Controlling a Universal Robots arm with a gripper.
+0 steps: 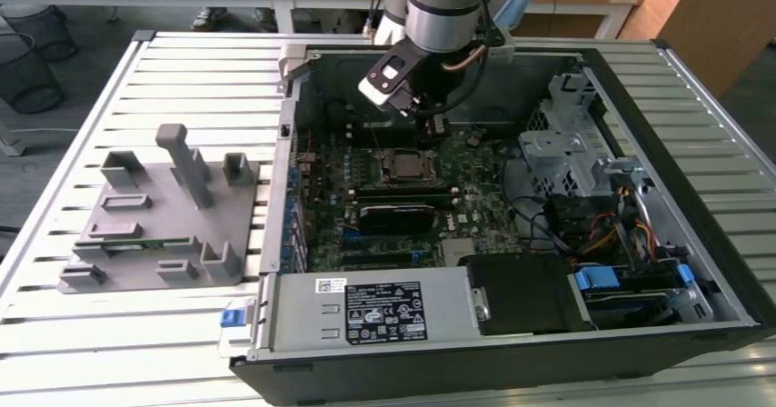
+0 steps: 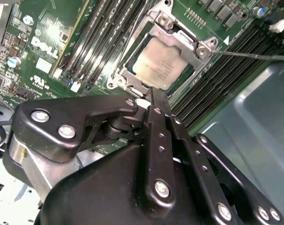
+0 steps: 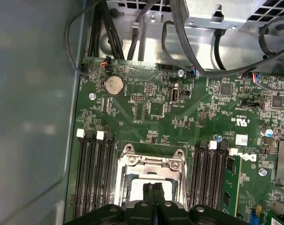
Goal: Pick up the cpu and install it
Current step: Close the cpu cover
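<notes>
Gripper (image 3: 152,193): fingers pressed together, holding nothing.
Cpu (image 1: 406,164): lying flat inside socket (image 2: 125,70), at 6 o'clock from gripper in exterior view.
Fixture (image 1: 158,221): 9 o'clock from case (image 1: 485,371).

Workshop: slatted workbench (image 1: 182,71), open computer case (image 1: 485,375)

- We find the cpu (image 2: 163,63) in the socket (image 3: 153,161), memory slots (image 3: 93,173) on either side of it.
- The hand (image 3: 151,187) hangs over the socket.
- The case (image 1: 485,375) sits on the counter (image 1: 194,71), with a fixture (image 1: 145,243) at the exterior view's left.
</notes>
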